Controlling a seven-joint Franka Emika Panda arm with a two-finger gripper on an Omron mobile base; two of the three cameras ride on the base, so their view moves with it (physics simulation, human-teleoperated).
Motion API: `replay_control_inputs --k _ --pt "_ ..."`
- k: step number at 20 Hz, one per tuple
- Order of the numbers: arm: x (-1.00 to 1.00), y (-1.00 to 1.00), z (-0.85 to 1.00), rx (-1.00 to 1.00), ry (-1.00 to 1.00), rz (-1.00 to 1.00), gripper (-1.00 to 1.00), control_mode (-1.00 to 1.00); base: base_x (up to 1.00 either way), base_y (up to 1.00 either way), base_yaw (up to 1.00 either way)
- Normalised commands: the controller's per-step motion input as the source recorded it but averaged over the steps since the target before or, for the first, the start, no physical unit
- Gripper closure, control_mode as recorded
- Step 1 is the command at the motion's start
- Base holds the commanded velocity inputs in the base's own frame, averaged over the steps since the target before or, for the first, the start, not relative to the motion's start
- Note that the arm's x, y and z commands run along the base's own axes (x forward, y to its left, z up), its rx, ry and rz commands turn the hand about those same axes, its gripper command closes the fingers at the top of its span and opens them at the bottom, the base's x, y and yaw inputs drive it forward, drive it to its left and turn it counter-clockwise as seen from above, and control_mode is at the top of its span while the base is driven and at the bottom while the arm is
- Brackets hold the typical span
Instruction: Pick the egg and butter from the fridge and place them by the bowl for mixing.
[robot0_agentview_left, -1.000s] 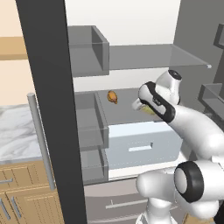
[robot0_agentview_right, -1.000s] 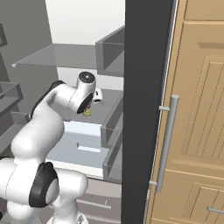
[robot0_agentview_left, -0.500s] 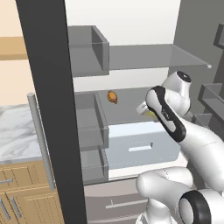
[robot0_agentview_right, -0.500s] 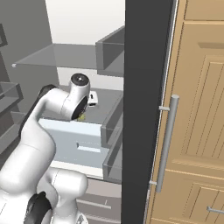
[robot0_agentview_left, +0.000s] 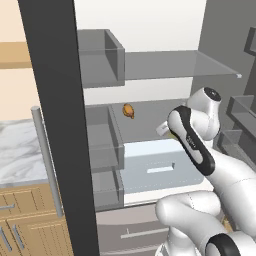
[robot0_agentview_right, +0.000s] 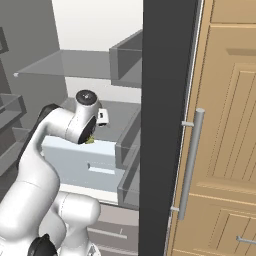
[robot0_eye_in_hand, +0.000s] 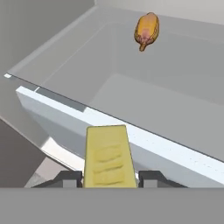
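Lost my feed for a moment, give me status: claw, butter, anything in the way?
Claw shut on butter. Butter above the fridge shelf's front edge. Orange-brown lump sits farther back, clear of it.

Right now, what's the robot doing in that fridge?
The robot arm is reaching into the open fridge and its gripper is shut on the butter, a yellow block held between the two fingers. The block sits over the front edge of the middle shelf, above the pale drawer. An orange-brown lump lies on the shelf, farther back. The egg and the bowl can't be made out from these angles, so that part isn't settled.
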Motion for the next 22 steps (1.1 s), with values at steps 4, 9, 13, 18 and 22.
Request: replay_control_inputs --k 4,9,13,18,22 --pt "0.00 0.00 0.00 0.00 0.00 0.00 1.00 1.00 -0.26 0.00 0.00" --pt "0.00 0.00 0.00 0.00 0.00 0.00 1.00 1.00 -0.66 0.03 0.00" --pt "0.00 0.00 0.00 0.00 0.00 0.00 1.00 1.00 -0.74 0.07 0.00" --pt "0.00 0.00 0.00 0.00 0.00 0.00 1.00 1.00 -0.81 0.12 0.00" --pt "0.00 0.00 0.00 0.00 0.00 0.00 1.00 1.00 -0.83 0.15 0.00"
